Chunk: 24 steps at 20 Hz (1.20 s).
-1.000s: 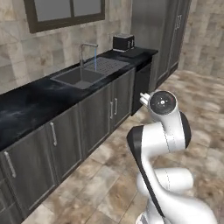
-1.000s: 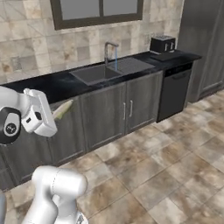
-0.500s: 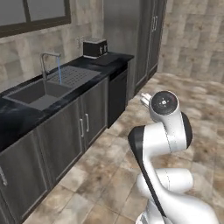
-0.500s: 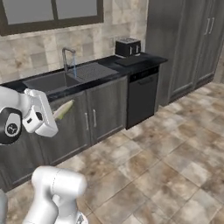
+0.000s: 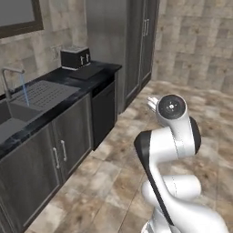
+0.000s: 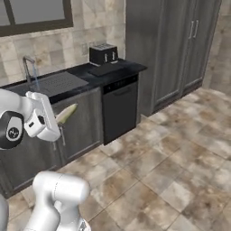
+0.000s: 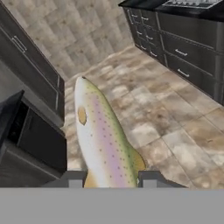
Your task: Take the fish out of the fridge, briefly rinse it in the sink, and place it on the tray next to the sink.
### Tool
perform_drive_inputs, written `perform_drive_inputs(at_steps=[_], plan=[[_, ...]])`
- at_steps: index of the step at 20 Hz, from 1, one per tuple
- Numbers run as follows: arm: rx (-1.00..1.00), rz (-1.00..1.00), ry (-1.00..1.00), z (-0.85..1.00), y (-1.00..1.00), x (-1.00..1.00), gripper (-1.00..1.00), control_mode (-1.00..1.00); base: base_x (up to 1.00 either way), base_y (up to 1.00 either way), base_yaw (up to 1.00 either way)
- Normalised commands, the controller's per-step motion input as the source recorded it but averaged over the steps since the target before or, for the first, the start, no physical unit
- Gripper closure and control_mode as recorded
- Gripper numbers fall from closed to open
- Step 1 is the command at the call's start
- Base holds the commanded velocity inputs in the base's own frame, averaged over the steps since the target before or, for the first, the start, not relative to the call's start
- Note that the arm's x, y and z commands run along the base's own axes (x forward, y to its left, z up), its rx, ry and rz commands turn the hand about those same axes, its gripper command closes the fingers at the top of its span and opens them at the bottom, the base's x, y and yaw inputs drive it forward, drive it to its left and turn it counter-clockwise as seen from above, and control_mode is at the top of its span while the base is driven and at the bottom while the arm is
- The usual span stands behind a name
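1. Gripper [image 7: 111, 180] clamped on the fish [image 7: 103, 140]: both finger tips pressed against the tail end, one on each flank, body projecting straight out ahead along the gripper's own line. Same grasp seen from the right base view, gripper [image 6: 57, 121] carried high in front of the lower cabinets, fish [image 6: 66, 113] sticking out from it, pale and slightly nose-up.
2. Fridge [image 6: 176, 47]: tall grey doors with long vertical handles, closed, standing at the far end of the counter run.
3. Black counter [image 5: 98, 70] running along the wall, with a dark dishwasher front [image 6: 119, 110] below it.
4. Sink [image 5: 9, 123]: dark basin at the near-left edge of the left base view, ribbed drainboard [image 5: 43, 93] joined beside it, grey faucet [image 5: 9, 77] with a thin blue stream falling from the spout. Water judged to be running.
5. Toaster [image 6: 103, 54] on the counter, between drainboard and fridge.
6. Tray not identified with certainty.
7. Key relation: fish out of the fridge and in hand, long axis in line with the gripper; sink lying to the robot's left, across open floor, well apart from the fish. Rinse step judged not yet done; next move calls for carrying the fish leftward over the basin and under the stream.
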Motion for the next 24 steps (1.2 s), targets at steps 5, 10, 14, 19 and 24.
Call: perform_drive_inputs(at_steps=[5,10,14,19,24], plan=[[0.00,0.00,0.00,0.00,0.00,0.00,1.00,1.00,1.00,-0.16,0.25],[0.00,0.00,0.00,0.00,0.00,0.00,1.00,1.00,1.00,-0.02,0.43],[0.00,0.00,0.00,0.00,0.00,0.00,1.00,1.00,0.94,0.00,0.57],[0.00,0.00,0.00,0.00,0.00,0.00,1.00,1.00,0.55,-0.01,0.59],[0.00,0.00,0.00,0.00,0.00,0.00,1.00,1.00,0.50,-0.18,0.51]])
